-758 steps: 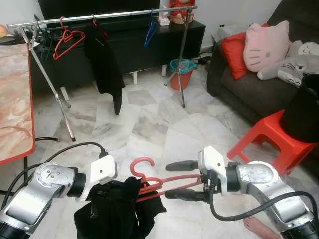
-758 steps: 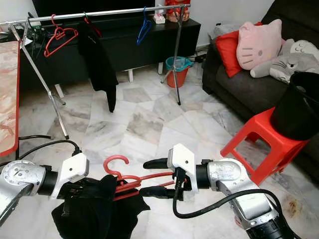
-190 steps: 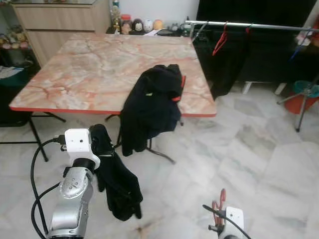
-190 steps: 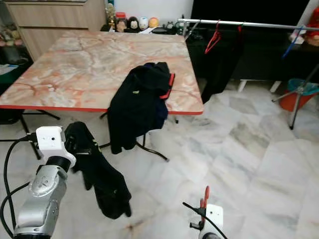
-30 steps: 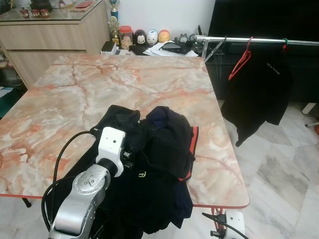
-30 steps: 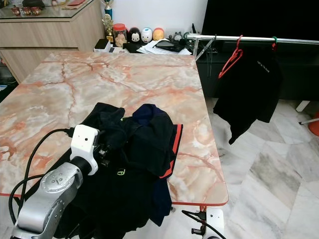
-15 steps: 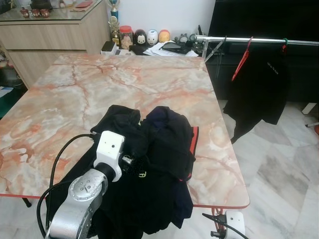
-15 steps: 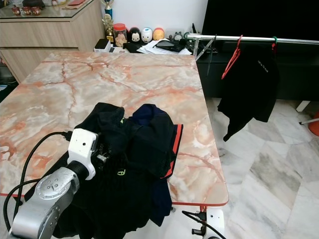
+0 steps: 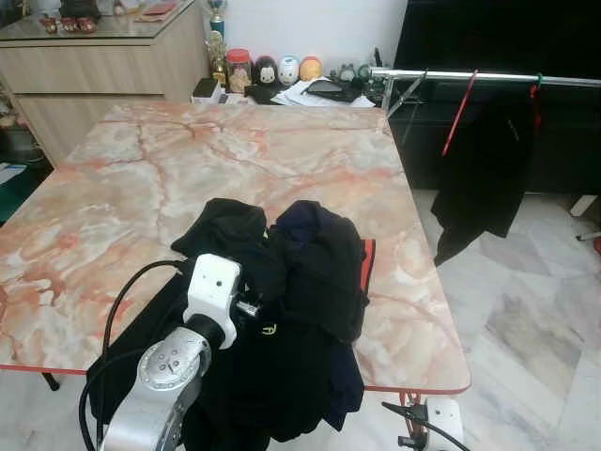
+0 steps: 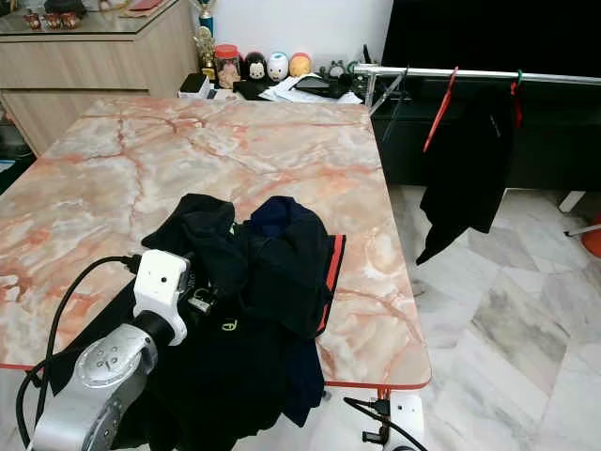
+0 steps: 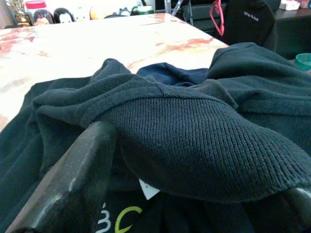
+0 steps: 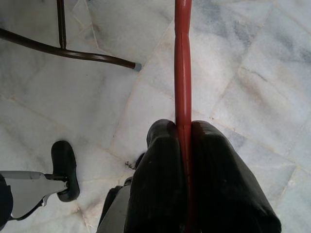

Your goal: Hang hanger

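My right gripper [image 12: 183, 132] hangs low beside the table, shut on the thin bar of a red hanger [image 12: 182, 58] that points down at the floor; a bit of that hanger [image 9: 406, 402] shows by the wrist. My left gripper [image 11: 194, 165] rests in the pile of black clothes [image 9: 305, 272] on the marble table [image 9: 188, 169], fingers spread wide with a knitted fold lying between them. A clothes rail [image 9: 470, 75] stands beyond the table's right side, carrying another red hanger [image 9: 458, 111] and a hanging black garment [image 9: 484, 164].
Jars, figurines and papers [image 9: 282, 80] line the table's far edge, with a wooden cabinet [image 9: 94, 75] behind. Marble floor [image 9: 535, 319] opens to the right. A dark metal table leg [image 12: 73, 51] and my foot [image 12: 65, 167] are below the right gripper.
My left arm has drawn back a little toward me while the clothes pile stays on the table. The garment and hanger on the rail have swung edge-on.
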